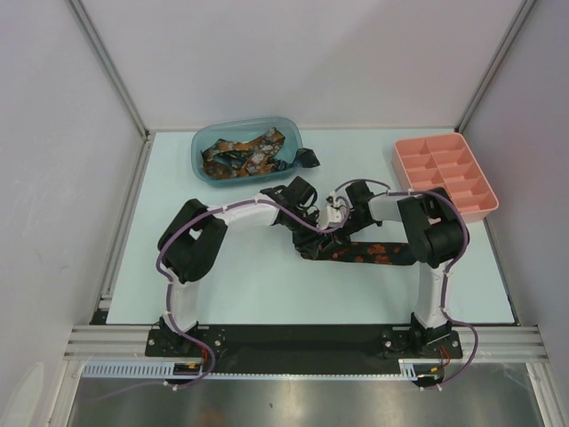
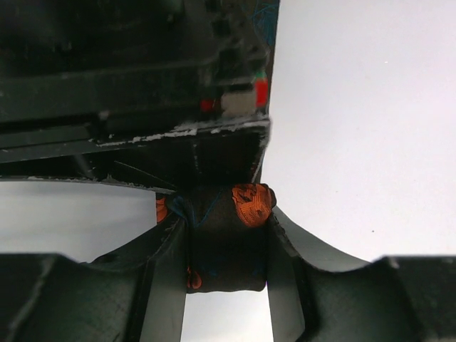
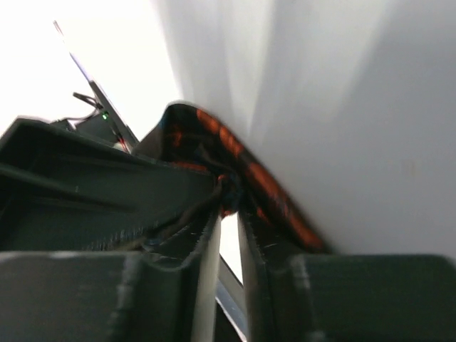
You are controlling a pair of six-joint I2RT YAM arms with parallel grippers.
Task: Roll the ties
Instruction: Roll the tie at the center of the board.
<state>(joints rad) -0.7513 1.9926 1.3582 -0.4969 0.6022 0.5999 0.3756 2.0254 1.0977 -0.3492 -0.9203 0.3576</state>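
One tie (image 1: 369,253) is stretched across the table (image 1: 249,285) between the two arms, most of its length laid flat and unrolled; its left end is lifted where the grippers meet. The left gripper (image 2: 226,246) is clamped on a small dark wad with an orange blotch, which is judged to be the start of a roll; the fingers of the right gripper (image 3: 229,214) are drawn nearly together, with a fold of the same fabric pinched at the tips. The roll is thus barely begun — the long tail is not yet wound in. More ties (image 1: 244,153) are heaped loose in the blue tub (image 1: 200,158) at the back, so most of the job is judged to remain; a pink tray (image 1: 487,206) with compartments is set at the right.
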